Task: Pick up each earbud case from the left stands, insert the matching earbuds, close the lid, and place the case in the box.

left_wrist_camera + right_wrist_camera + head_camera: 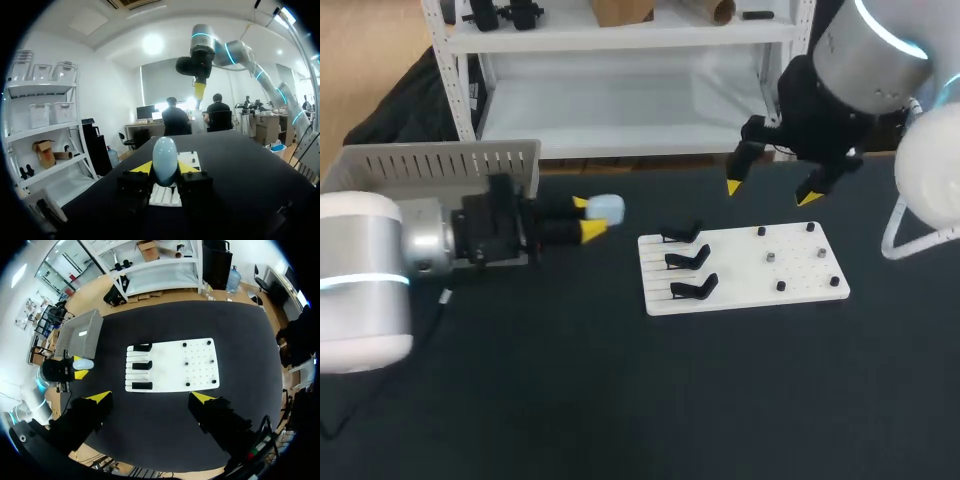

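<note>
- My left gripper is closed on the pale blue case, with one yellow finger pressing on each side.
- The case is up in the air, just beside the grey box.
- I think the job now is to put it in the box. I should lift it over the box wall first, go down low, then let go softly so it does not bounce out.
- My right gripper hangs wide open and empty, high above the white board.
- The three black stands look empty.
- I cannot tell if the earbuds are inside the case. The little dark dots on the board are too small to name. The inside of the box is hidden.
</note>
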